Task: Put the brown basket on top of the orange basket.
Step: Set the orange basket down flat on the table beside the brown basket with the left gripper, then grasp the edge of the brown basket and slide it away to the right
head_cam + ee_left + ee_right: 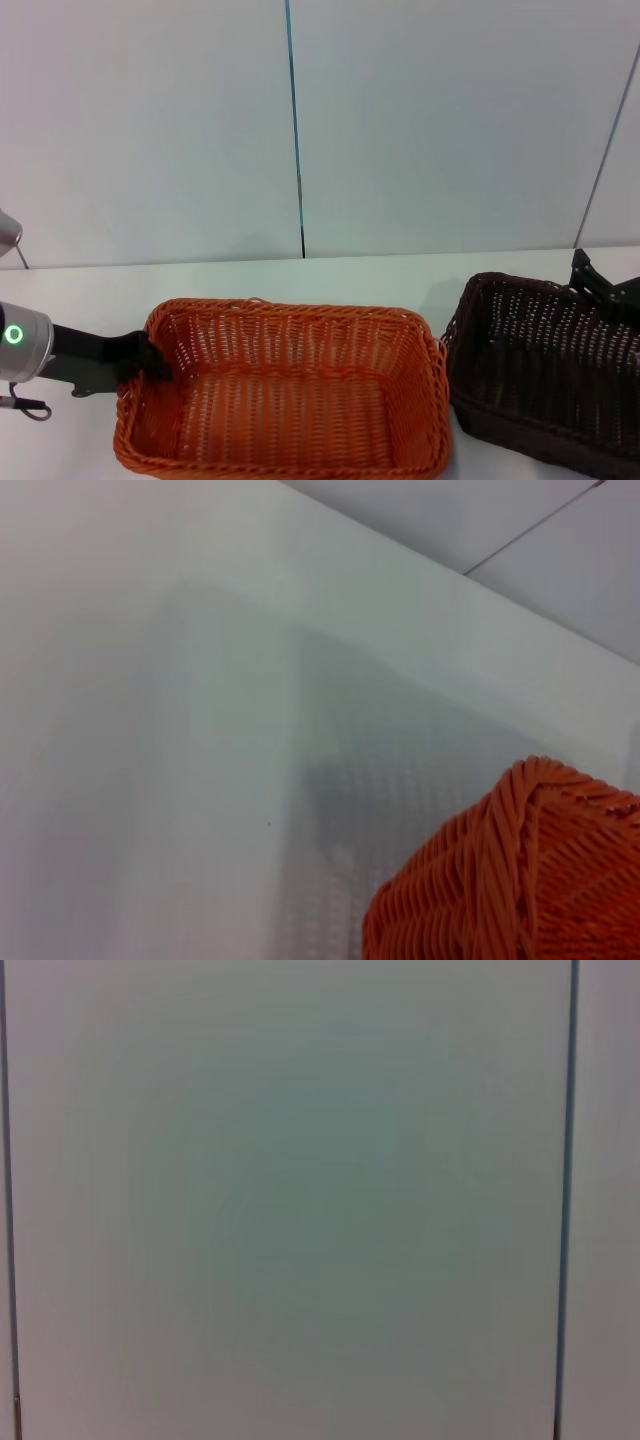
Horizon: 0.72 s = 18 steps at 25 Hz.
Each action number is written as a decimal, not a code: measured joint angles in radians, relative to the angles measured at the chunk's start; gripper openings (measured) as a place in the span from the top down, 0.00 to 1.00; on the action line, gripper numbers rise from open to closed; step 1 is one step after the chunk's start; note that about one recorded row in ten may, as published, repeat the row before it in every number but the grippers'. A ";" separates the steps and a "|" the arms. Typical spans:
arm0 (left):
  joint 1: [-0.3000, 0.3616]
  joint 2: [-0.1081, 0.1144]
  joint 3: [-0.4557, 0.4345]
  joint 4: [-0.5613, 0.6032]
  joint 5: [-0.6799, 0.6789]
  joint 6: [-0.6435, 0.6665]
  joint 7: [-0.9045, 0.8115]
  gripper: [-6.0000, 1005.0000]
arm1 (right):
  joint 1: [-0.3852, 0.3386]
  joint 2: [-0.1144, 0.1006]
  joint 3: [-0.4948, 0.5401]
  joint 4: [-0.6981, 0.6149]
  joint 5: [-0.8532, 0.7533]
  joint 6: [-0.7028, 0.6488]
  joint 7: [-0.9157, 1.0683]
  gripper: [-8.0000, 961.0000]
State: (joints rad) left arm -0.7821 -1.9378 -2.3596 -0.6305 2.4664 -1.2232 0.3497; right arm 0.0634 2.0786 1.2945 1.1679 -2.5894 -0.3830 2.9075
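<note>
Two woven baskets—orange basket (285,400) under left gripper (152,358) grip, brown basket (545,365) beside.

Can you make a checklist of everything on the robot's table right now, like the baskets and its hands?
Surface: white table, bare around the baskets.
Job's things: orange basket and brown basket stand side by side, both upright and empty; not stacked yet.
Clutter: nothing seen.
Grippers: left gripper at the orange basket's left end wall; right gripper at the brown basket's far right rim.
Cables: a short black cable at the left arm's wrist.
Surroundings: pale wall panels behind the table.
</note>
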 joint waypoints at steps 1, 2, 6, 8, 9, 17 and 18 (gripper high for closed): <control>0.000 0.000 -0.001 0.000 0.000 0.001 0.000 0.73 | 0.000 0.000 0.000 -0.001 0.000 0.000 0.000 0.03; 0.001 0.000 -0.001 0.000 0.000 0.002 -0.001 0.73 | 0.001 0.000 0.000 -0.001 0.000 0.000 0.000 0.03; 0.002 0.000 -0.002 0.000 -0.001 0.003 -0.001 0.72 | 0.003 0.000 0.000 -0.001 0.000 -0.001 -0.001 0.03; 0.002 0.000 -0.004 0.000 -0.001 0.004 -0.001 0.68 | 0.003 0.000 0.000 -0.003 0.000 -0.001 -0.001 0.03; 0.003 0.001 -0.004 0.000 -0.001 0.006 -0.001 0.64 | 0.003 0.000 0.000 -0.003 0.000 -0.001 -0.001 0.03; 0.016 0.004 -0.026 -0.001 -0.002 0.022 0.001 0.42 | 0.004 0.000 0.002 -0.005 0.000 -0.001 -0.001 0.03; 0.018 0.004 -0.028 -0.002 -0.002 0.023 0.001 0.40 | 0.004 0.000 0.002 -0.005 0.000 -0.001 -0.001 0.03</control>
State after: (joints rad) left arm -0.7638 -1.9341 -2.3876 -0.6322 2.4645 -1.1999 0.3506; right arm 0.0672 2.0785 1.2962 1.1627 -2.5894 -0.3835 2.9068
